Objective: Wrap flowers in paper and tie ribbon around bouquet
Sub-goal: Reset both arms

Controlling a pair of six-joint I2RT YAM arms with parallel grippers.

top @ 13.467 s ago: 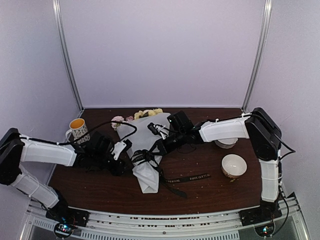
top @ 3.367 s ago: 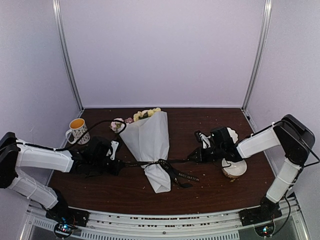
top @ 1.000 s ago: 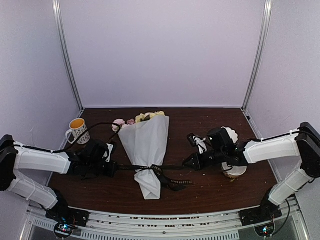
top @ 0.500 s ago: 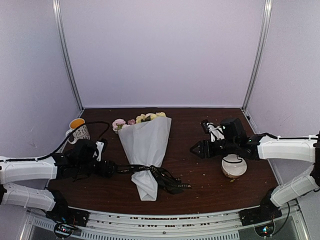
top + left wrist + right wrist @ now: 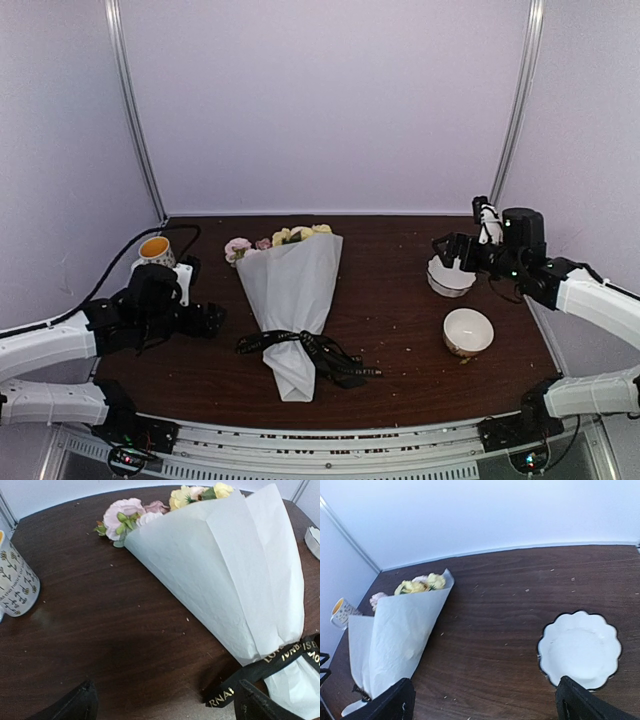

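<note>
The black ribbon (image 5: 235, 686) carries gold lettering; only the fragment "RNAI" reads clearly.

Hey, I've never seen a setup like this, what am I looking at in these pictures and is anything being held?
These are two robot arms bolted at the near edge of a brown table, each ending in a two-finger gripper. The wide picture comes from a fixed camera above and behind them. The other two come from a camera on each wrist, so the dark tips at the bottom are that arm's own fingers. On the table lie a bouquet wrapped in pale paper, a black ribbon wound round its narrow end, a mug, a scalloped dish and a round bowl. The left gripper and right gripper both stand open, holding nothing.
</note>
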